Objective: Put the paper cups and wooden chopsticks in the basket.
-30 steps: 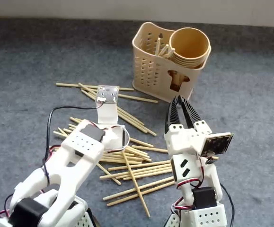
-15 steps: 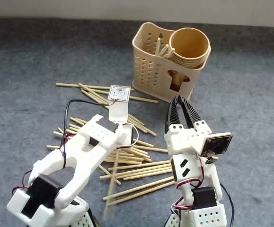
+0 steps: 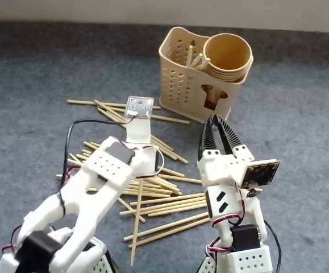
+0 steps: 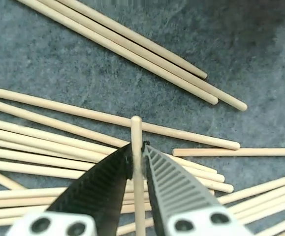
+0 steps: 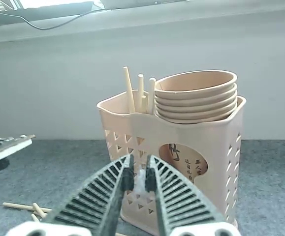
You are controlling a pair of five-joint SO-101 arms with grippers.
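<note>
Many wooden chopsticks [image 3: 158,199] lie scattered on the grey carpet between the arms. My left gripper [image 4: 138,147] is shut on one chopstick [image 4: 138,187], gripped near its end above the pile; in the high view that stick [image 3: 136,227] points toward the table's front edge. The cream basket [image 3: 181,85] stands at the back with stacked paper cups [image 3: 228,54] and a few chopsticks [image 3: 191,57] inside. My right gripper [image 3: 215,120] sits just in front of the basket [image 5: 132,123], fingers nearly together, holding nothing. The cups [image 5: 196,96] stand beside upright chopsticks [image 5: 140,91].
Loose chopsticks [image 4: 132,46] spread across the carpet left of the basket. Open carpet lies to the far left and to the right of the right arm. A pale wall [image 5: 58,78] runs behind the basket.
The left arm shifted over the pile and the chopstick in its gripper swung, its near end moving left to point at the front edge. The right arm stayed still.
</note>
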